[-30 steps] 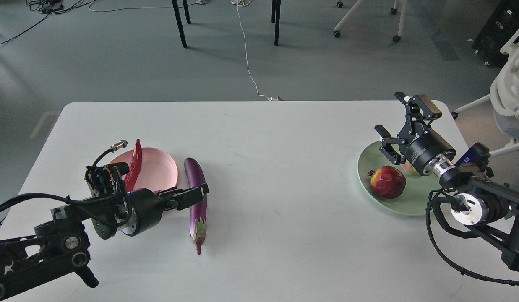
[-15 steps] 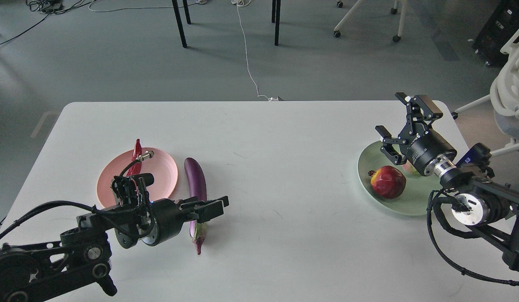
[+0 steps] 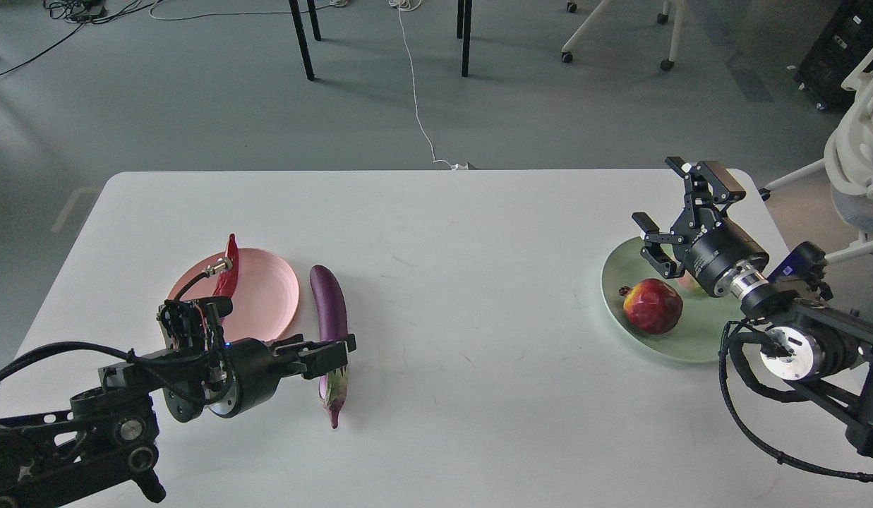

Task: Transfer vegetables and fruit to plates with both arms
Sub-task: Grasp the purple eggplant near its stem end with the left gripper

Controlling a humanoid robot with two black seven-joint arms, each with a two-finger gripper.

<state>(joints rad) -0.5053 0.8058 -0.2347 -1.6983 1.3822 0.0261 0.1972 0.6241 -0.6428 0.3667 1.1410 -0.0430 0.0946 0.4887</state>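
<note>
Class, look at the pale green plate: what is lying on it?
On the green plate sits the pomegranate. Behind it a pale fruit barely shows; the open right gripper and its wrist cover most of it and part of the plate.

Pale fruit (image 3: 686, 282) behind the pomegranate (image 3: 652, 305): mostly hidden by right gripper (image 3: 672, 212) body, only a pinkish sliver shows. Left of pomegranate, far across table: left gripper (image 3: 330, 351) covers part of eggplant (image 3: 329, 310) near the calyx; can't tell if fingers touch it (seen dark, side-on). Chili (image 3: 226, 271) lower end partly hidden behind left arm's wrist. Both arms cut off at pic edges. Pink plate (image 3: 267, 289) near rim partly hidden by arm.
</note>
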